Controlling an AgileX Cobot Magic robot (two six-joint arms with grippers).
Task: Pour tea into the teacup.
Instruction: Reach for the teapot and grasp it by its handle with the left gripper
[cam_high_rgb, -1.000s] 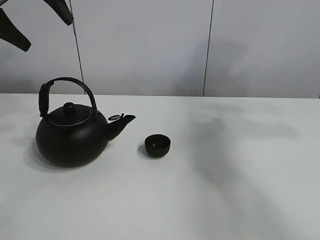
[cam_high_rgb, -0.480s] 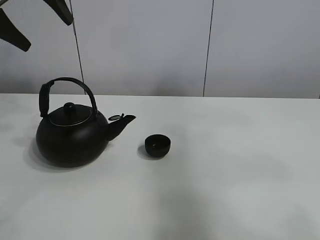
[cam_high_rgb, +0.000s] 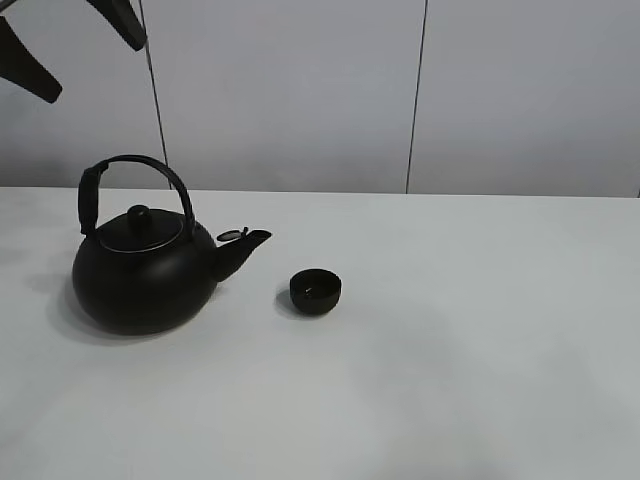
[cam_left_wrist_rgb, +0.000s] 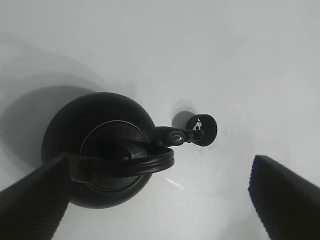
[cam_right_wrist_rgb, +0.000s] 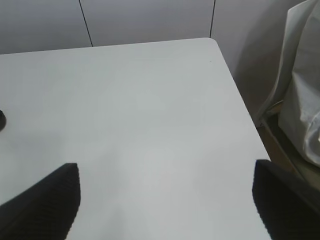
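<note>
High cam shows the left gripper (cam_high_rgb: 90, 68) up over the kettle (cam_high_rgb: 145, 280), spread wide, gripping nothing. The right gripper (cam_right_wrist_rgb: 165, 170) only shows in its own wrist cam, also wide, over the white table (cam_right_wrist_rgb: 150, 100). The teacup (cam_high_rgb: 315, 291) is a small matte black bowl, upright, just off the kettle's spout (cam_high_rgb: 245, 245), not touching

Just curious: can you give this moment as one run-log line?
left gripper: open, high above kettle | right gripper: open, empty | teacup: upright near spout | pouring: not started
</note>
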